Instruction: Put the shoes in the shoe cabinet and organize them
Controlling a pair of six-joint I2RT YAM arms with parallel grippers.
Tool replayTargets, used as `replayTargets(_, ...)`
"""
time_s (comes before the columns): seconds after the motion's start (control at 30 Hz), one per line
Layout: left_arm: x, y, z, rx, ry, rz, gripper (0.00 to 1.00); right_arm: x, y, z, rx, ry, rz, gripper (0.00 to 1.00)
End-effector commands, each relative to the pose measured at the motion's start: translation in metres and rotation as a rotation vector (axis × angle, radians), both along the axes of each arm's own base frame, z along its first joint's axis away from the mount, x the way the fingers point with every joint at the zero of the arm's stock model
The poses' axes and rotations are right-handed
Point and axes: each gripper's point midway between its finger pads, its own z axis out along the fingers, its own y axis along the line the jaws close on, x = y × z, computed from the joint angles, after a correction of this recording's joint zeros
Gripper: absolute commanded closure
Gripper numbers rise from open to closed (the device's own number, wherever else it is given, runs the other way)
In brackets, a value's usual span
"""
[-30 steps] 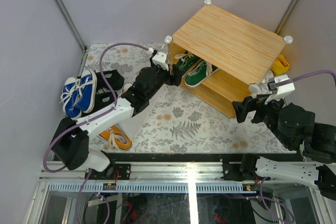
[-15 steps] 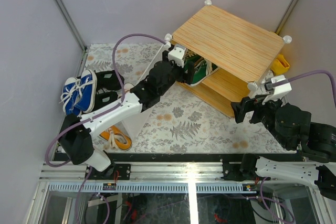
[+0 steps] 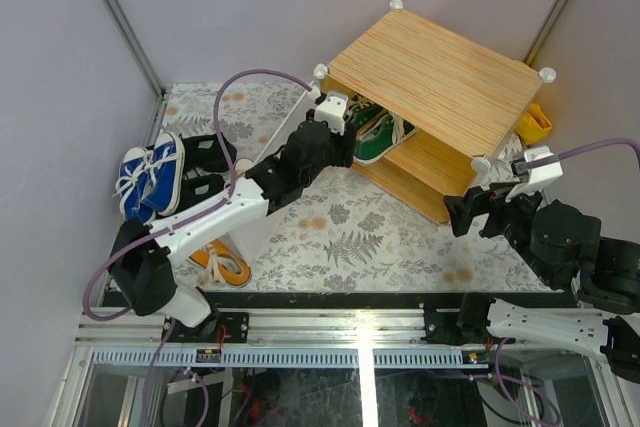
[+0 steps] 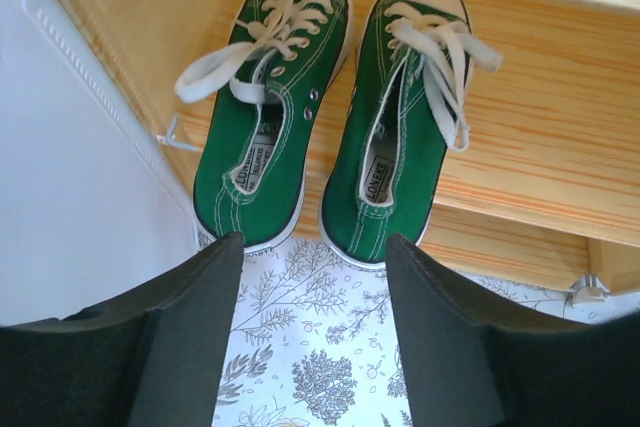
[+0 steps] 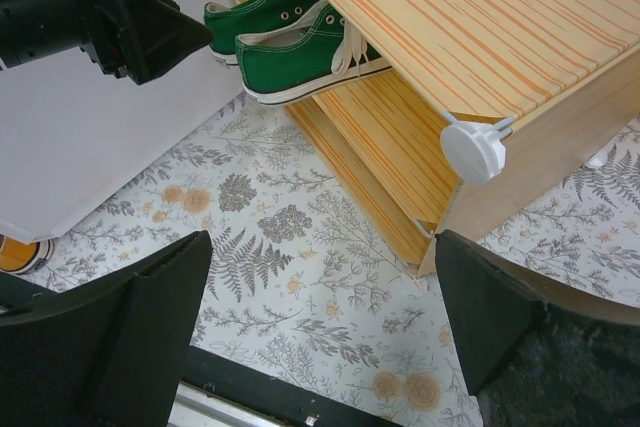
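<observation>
At 4 o'clock, nearest, the right gripper (image 5: 322,247) hangs over the fern-printed mat (image 3: 350,227), black jaws spread wide around nothing. Toward 12, the left gripper (image 4: 312,239), jaws parted and holding nothing, faces the heels of the green sneakers (image 4: 395,137). These are canvas with white laces, and they sit side by side on the upper striped-wood shelf of the shoe cabinet (image 3: 435,77) at 1 o'clock. Their heels are at the shelf's front lip, and bare wood runs on at their 3 o'clock.
</observation>
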Motion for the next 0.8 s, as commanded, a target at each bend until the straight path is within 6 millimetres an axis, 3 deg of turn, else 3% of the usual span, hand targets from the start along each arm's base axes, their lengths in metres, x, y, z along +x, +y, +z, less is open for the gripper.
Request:
replayTargets(0.0, 0.005, 0.001, -0.002, -0.022, -0.008, 0.041, 0.44, 0.003, 0.004, 0.005, 0.033, -0.014, -0.012, 0.01)
replayTargets(0.4, 0.046, -0.009, -0.028, 0.042, -0.034, 0.127, 0.5, 0.001, -0.006, 0.004, 0.038, -0.019, -0.03, 0.0)
replayTargets(0.57, 0.053, 0.003, -0.025, 0.017, -0.07, 0.188, 0.49, 0.001, -0.011, 0.002, 0.035, -0.022, -0.041, 0.0)
replayTargets(0.67, 0.055, 0.004, -0.023, 0.009, -0.084, 0.19, 0.54, 0.001, -0.012, 0.003, 0.034, -0.025, -0.044, 0.0)
replayTargets(0.77, 0.062, 0.004, -0.023, 0.011, -0.092, 0.192, 0.46, 0.001, -0.011, 0.003, 0.034, -0.026, -0.042, 0.0)
